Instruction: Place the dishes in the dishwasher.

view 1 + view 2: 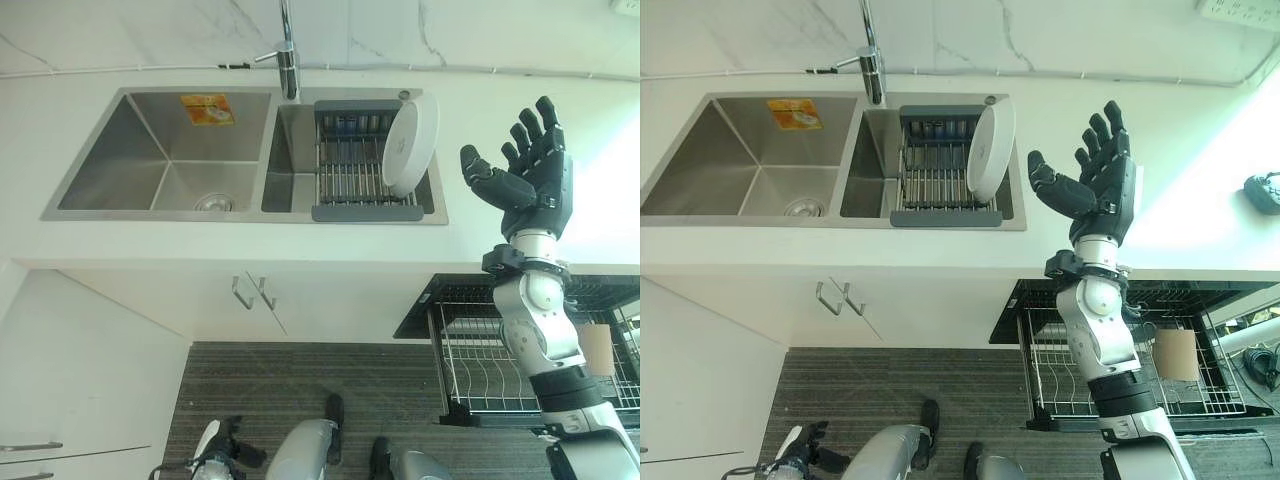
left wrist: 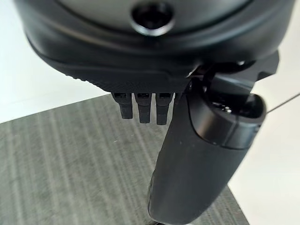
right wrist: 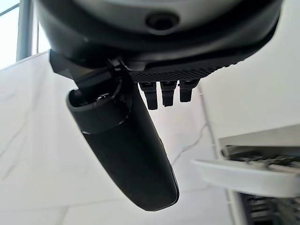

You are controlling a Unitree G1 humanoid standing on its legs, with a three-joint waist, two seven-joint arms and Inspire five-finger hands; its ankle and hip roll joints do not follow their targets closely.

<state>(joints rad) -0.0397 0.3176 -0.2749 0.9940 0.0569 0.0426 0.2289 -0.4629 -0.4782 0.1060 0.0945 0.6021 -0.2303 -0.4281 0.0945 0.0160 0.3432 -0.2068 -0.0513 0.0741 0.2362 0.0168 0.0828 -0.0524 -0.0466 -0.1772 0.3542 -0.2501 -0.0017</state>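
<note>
A white plate (image 1: 410,143) stands on edge at the right end of a grey drying rack (image 1: 362,170) set in the right sink basin; the plate (image 3: 243,176) also shows in the right wrist view. My right hand (image 1: 530,175) is raised over the counter just right of the plate, open, fingers straight and spread, holding nothing. Below the counter at the right, the dishwasher's wire rack (image 1: 1140,375) is pulled out. My left hand (image 2: 197,154) hangs above the dark floor with straight fingers, empty.
The steel double sink (image 1: 165,155) has a tap (image 1: 288,55) behind it and an orange label (image 1: 208,109) at the left basin's back. A brown cup (image 1: 1177,354) sits in the dishwasher rack. The white cabinet doors are shut under the sink.
</note>
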